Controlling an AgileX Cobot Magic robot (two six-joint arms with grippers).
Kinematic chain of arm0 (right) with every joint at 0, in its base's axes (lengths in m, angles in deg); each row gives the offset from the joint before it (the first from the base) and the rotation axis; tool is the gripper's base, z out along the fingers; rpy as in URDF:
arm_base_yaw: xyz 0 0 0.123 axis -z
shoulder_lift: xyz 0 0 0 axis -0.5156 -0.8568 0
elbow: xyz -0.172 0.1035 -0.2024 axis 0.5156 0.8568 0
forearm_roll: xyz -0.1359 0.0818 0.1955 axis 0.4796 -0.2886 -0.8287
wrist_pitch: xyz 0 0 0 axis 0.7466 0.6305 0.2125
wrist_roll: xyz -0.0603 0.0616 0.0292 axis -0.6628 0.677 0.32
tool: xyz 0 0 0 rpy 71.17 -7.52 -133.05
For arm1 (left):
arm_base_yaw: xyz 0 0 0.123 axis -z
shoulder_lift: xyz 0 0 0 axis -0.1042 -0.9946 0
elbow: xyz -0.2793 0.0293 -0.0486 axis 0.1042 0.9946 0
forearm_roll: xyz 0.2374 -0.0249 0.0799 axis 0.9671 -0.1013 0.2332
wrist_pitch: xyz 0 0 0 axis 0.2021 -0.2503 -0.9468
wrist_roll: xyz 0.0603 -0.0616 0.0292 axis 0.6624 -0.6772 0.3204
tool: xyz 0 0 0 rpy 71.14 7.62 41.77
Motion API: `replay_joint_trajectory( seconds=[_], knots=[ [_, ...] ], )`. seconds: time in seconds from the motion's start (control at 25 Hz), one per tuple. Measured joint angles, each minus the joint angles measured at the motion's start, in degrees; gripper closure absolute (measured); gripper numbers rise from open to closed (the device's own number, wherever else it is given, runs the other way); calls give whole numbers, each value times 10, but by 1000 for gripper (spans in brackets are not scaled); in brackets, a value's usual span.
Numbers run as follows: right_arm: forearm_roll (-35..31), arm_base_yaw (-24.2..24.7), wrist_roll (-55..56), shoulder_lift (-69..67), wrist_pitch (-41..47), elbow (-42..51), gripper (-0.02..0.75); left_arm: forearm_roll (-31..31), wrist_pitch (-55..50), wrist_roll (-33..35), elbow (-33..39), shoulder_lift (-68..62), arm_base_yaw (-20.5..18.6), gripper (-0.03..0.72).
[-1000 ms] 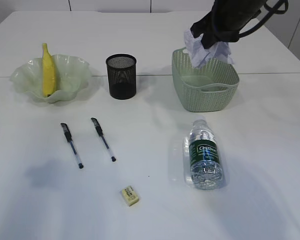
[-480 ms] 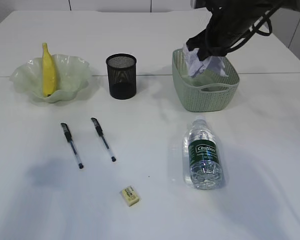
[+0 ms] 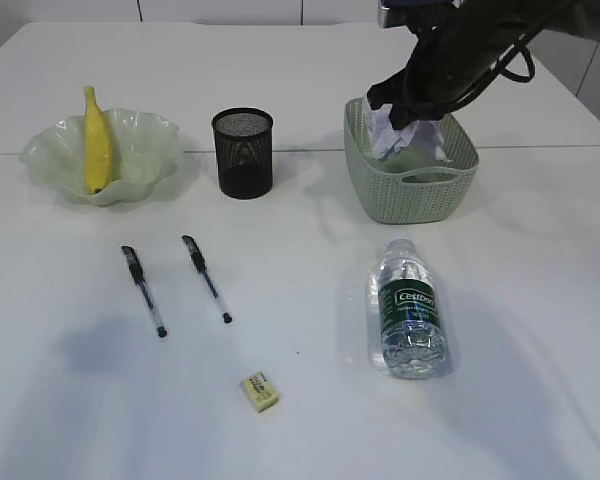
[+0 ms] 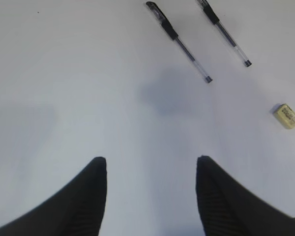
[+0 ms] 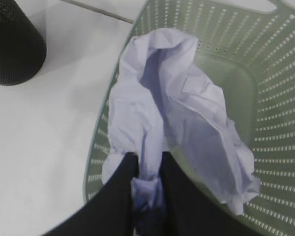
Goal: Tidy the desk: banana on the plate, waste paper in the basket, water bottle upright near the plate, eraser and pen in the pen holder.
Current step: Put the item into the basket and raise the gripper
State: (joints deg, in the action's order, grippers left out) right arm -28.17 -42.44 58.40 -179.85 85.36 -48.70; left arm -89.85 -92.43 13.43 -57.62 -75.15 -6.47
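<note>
The crumpled white waste paper (image 5: pixel 177 128) is light and soft, so a pinch on any fold holds it. The right gripper (image 5: pixel 146 184) pinches its upper fold, and the paper hangs into the pale green woven plastic basket (image 3: pixel 420 195) near the tabletop's far right edge. The left gripper (image 4: pixel 151 194) is spread and empty. The yellow banana (image 3: pixel 95 140) lies in the wavy green glass plate (image 3: pixel 152 127); the black mesh pen holder (image 3: pixel 243 153) looks empty.

Open table (image 3: pixel 300 420) around eraser (image 3: pixel 259 391)

On the white table (image 3: pixel 540 300) lie two black-capped clear pens (image 3: pixel 143 290) (image 3: pixel 206 278), one small yellow eraser (image 3: pixel 260 391), one clear plastic water bottle with a green label (image 3: pixel 408 312), one yellow banana (image 3: pixel 95 140), one pale green wavy plate (image 3: pixel 150 150), one black mesh pen holder (image 3: pixel 243 152), one green woven basket (image 3: pixel 410 190) and one crumpled white paper (image 3: pixel 390 135).
</note>
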Motion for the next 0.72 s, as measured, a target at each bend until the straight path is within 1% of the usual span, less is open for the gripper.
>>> replay_joint_trajectory(
  seconds=[0.04,0.2,0.28,0.4,0.72],
  knots=[
    [3,0,10,0,0,0,608,0,0,0,0,0,0,277],
    [7,0,20,0,4,0,432,0,0,0,0,0,0,283],
    [8,0,22,0,10,0,372,0,0,0,0,0,0,284],
    [8,0,23,0,26,-4,343,0,0,0,0,0,0,286],
    [9,0,23,25,56,-31,337,0,0,0,0,0,0,291]
  ],
)
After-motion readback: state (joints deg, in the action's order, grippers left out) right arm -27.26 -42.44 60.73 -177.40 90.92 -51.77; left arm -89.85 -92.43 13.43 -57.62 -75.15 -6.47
